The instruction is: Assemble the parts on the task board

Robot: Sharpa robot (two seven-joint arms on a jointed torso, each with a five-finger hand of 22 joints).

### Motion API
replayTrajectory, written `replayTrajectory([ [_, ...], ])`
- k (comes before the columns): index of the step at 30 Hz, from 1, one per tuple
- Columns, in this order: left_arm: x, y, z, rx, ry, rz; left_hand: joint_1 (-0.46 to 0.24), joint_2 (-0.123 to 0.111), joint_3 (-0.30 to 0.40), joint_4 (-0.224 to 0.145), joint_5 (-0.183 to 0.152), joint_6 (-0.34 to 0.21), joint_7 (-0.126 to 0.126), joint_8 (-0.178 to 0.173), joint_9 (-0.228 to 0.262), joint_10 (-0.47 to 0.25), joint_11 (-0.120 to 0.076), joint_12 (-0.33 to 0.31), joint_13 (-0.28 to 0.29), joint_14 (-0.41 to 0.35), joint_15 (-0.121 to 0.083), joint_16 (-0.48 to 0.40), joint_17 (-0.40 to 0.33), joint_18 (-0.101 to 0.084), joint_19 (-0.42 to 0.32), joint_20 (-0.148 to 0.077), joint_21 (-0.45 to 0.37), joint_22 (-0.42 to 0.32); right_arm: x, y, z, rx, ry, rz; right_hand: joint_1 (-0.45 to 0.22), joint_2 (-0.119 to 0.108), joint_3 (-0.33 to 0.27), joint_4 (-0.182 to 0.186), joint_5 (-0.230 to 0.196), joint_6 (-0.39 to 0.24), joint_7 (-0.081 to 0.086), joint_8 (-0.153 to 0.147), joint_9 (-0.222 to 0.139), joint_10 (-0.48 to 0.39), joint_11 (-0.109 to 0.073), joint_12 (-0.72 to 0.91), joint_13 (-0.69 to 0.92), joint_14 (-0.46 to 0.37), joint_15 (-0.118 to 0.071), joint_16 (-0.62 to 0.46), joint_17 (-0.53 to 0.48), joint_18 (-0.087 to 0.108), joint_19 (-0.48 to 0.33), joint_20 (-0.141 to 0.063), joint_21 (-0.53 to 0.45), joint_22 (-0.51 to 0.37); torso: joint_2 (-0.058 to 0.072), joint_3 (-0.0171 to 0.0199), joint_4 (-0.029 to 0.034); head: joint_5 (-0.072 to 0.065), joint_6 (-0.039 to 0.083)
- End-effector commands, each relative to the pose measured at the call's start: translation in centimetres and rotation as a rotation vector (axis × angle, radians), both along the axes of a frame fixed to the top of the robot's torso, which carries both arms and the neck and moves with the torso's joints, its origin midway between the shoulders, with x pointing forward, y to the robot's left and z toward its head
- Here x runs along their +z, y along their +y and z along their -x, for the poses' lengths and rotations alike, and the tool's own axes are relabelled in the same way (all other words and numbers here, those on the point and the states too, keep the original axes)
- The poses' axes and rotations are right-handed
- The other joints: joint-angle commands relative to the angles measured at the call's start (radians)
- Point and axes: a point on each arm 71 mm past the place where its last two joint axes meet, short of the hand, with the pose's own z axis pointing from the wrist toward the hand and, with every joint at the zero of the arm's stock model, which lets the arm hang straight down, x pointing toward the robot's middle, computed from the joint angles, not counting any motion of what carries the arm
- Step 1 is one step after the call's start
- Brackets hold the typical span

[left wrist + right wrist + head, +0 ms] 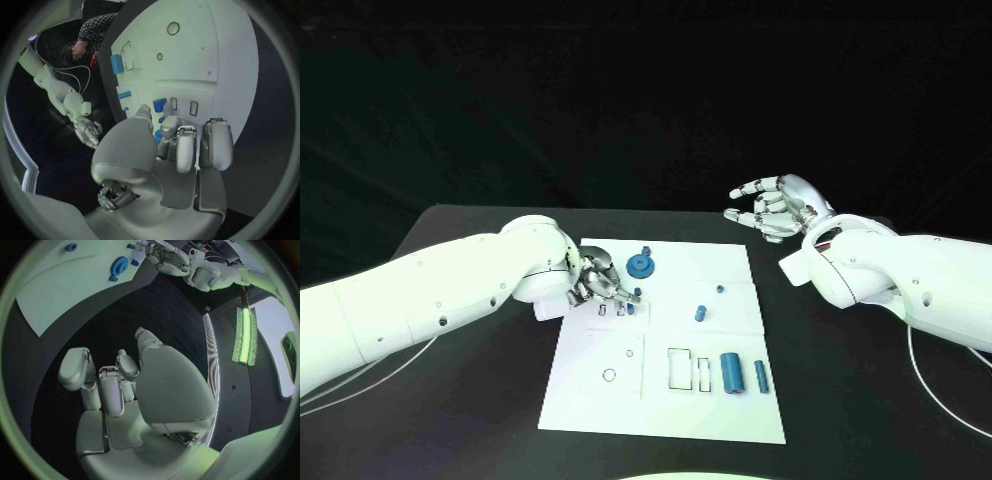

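At the left edge of the flat white task board (pixel 661 400), the silver left hand (pixel 599 282) reaches for a small blue part (pixel 159 136) by the slots, best lowered upright and slowly; the silver right hand (pixel 769 208) hovers empty, fingers loosely curled.

A robotics lab: a black table (pixel 473 400) bearing a white task board (pixel 675 410) against black surroundings.

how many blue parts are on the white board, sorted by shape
Counted in the head view, near the left hand:
Blue gear-like disc: 1
Long blue cylinders lying side by side: 2
Small blue pegs in mid-board: 2
Small blue pieces at the left hand's fingertips: 2
Small blue peg beside the disc: 1
Total: 8 blue parts on the task board
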Motion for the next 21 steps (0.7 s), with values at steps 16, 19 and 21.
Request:
replayTrajectory([
  [16, -0.31, -0.57, -0.40, -0.018, 0.017, -0.014, -0.013, 0.005, -0.010, 0.000, -0.004, -0.010, 0.000, 0.008, 0.006, 0.001, -0.005, 0.001, -0.002, 0.104, -0.006, 0.004, 0.263, -0.020, 0.001, -0.004, 0.005, 0.002, -0.09, 0.20, -0.04, 0.016, 0.009, 0.003, -0.003, 0.009, 0.006, 0.001, -0.003, 0.001, -0.001, 0.003, 0.000, -0.002, -0.001, -0.005, 0.000, 0.052, -0.002, -0.004, 0.048, 0.019, -0.008, 0.002, -0.007, -0.002, 0.000, 0.0003, -0.0003, -0.003, -0.009],
  [19, -0.37, -0.56, -0.49, -0.017, 0.019, -0.015, -0.012, 0.007, -0.010, 0.000, -0.004, -0.010, -0.001, 0.009, 0.007, 0.000, -0.005, 0.000, -0.003, 0.104, -0.006, 0.004, 0.263, -0.020, 0.001, -0.004, 0.005, 0.002, -0.10, 0.20, -0.06, 0.017, 0.010, 0.003, -0.003, 0.010, 0.007, 0.001, -0.003, 0.001, -0.001, 0.004, 0.000, -0.001, -0.002, -0.004, 0.000, 0.052, -0.002, -0.005, 0.048, 0.019, -0.007, 0.001, -0.007, -0.002, -0.001, 0.0006, 0.0001, -0.003, -0.010],
  [21, -0.40, -0.56, -0.52, -0.018, 0.021, -0.015, -0.012, 0.008, -0.010, -0.001, -0.004, -0.011, -0.001, 0.009, 0.008, 0.000, -0.005, 0.001, -0.003, 0.104, -0.006, 0.004, 0.263, -0.020, 0.001, -0.004, 0.005, 0.003, -0.10, 0.20, -0.07, 0.016, 0.011, 0.004, -0.003, 0.010, 0.007, 0.001, -0.003, 0.001, -0.001, 0.004, 0.000, -0.001, -0.002, -0.004, 0.000, 0.052, -0.002, -0.005, 0.048, 0.019, -0.007, 0.001, -0.007, -0.002, -0.001, 0.0010, 0.0002, -0.003, -0.010],
])
